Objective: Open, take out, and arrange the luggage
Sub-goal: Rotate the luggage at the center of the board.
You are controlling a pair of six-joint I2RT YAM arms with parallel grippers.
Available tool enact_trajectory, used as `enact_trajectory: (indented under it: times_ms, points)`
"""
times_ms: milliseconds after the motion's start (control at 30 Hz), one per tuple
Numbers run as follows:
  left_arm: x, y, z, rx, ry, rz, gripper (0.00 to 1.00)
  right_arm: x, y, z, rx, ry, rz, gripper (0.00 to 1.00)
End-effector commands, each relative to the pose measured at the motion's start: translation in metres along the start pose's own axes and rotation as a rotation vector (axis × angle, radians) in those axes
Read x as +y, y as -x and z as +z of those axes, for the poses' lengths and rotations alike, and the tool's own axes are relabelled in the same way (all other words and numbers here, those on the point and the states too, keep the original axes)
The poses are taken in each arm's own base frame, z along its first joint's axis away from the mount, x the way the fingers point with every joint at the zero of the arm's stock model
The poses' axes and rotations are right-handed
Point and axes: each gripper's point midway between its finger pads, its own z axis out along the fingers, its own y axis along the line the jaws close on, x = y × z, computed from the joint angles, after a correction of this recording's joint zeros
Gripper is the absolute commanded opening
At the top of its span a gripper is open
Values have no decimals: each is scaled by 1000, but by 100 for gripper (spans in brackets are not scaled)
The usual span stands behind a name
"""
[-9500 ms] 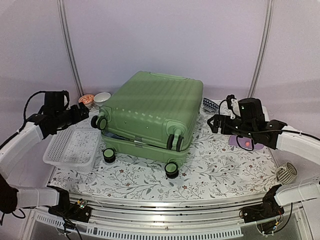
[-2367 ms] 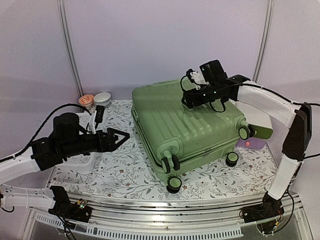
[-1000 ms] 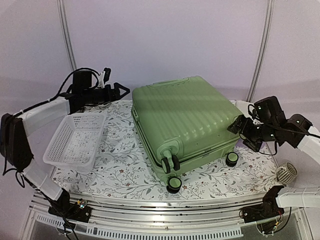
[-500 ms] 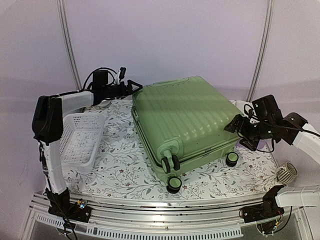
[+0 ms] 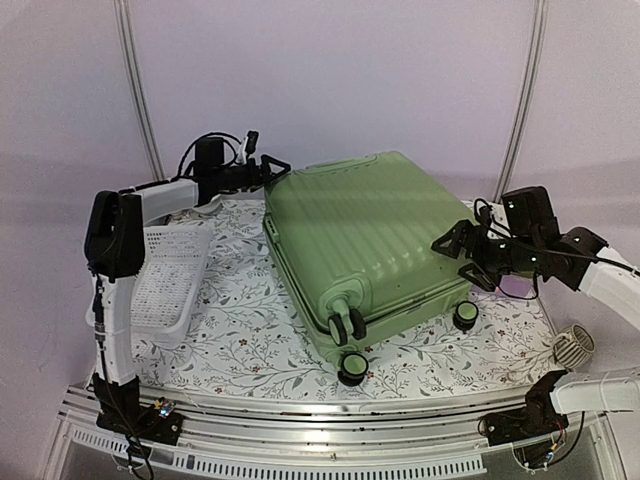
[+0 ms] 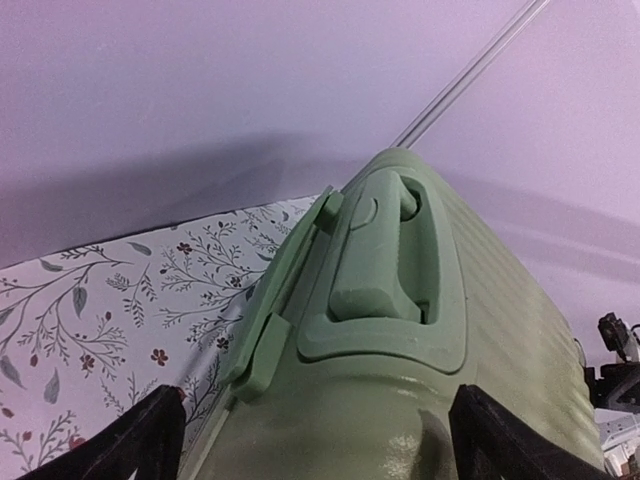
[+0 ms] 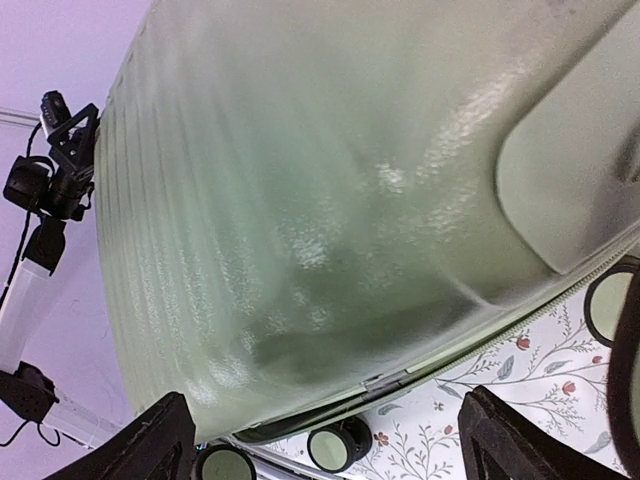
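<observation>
I see the suitcase (image 5: 375, 235) lying on a broad side across the middle of the tabletop (image 5: 240, 330), skewed so that one corner points toward the near edge. Its ribbed upper shell faces up and slopes down toward the near edge. The two shells lie together, with the seam running along the sides. Its wheels (image 5: 351, 325) are on the end toward the near edge, and its handle (image 6: 385, 250) sits on the side toward the far edge.

My left gripper (image 5: 278, 168) is at the suitcase's corner nearest the far-left corner of the tabletop. In the left wrist view the left gripper (image 6: 315, 400) is spread wide, with one finger on each side of the suitcase's end and the handle straight ahead between them. I cannot tell whether either finger touches the shell.

My right gripper (image 5: 452, 250) is at the suitcase's side that faces the right edge, close to the shell. In the right wrist view it is also spread wide (image 7: 325, 400). The green shell fills the space between the fingers, and the seam and wheels (image 7: 335, 445) are low in the frame. I cannot make out contact there either.

A white perforated basket (image 5: 165, 285) stands by the left edge, well apart from the suitcase. A purple thing (image 5: 515, 288) shows near the right edge, mostly hidden by my right arm.
</observation>
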Motion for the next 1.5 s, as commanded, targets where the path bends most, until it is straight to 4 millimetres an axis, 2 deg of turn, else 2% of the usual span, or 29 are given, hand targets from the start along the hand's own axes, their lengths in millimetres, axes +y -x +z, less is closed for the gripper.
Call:
enact_trajectory:
  times_ms: [0,200,367,400,433,500,533,633,700,833,933,1033,1133,1233,1367,1467]
  points:
    - [-2,-11,5,61,-68,-31,93,17,16,10,-58,77,-62,94]
    - [-30,-27,-4,110,-123,-6,91,21,8,23,1,105,-90,93]
    - [-53,-40,-26,135,-159,-22,89,26,-7,43,80,130,-110,89]
    - [-55,-48,-30,139,-162,-34,88,29,-10,46,86,133,-120,89]
    - [-59,-53,-38,130,-169,-35,88,33,-12,48,90,137,-133,89]
    - [-86,-47,-63,66,-194,7,88,40,-19,55,107,144,-155,89]
    - [-87,-53,-69,52,-194,4,88,43,-22,58,119,147,-162,89]
    - [-107,-63,-93,35,-206,0,87,52,-28,68,149,162,-180,89]
    - [-113,-74,-106,38,-181,-16,87,58,-33,74,169,181,-196,89]
    - [-124,-95,-146,-11,-85,9,87,71,-49,91,230,219,-225,88]
    - [-124,-109,-172,-36,16,12,88,73,-59,102,262,193,-252,89]
    - [-127,-118,-192,-49,83,13,88,66,-50,106,230,118,-270,90]
    - [-132,-120,-210,-79,133,22,89,55,-30,101,146,29,-291,93]
    - [-140,-118,-224,-98,161,40,90,36,-4,93,85,-31,-251,94]
    - [-148,-111,-235,-120,184,66,91,6,28,80,-1,-84,-173,94]
    - [-150,-108,-238,-127,194,79,91,-6,52,74,-72,-121,-148,95]
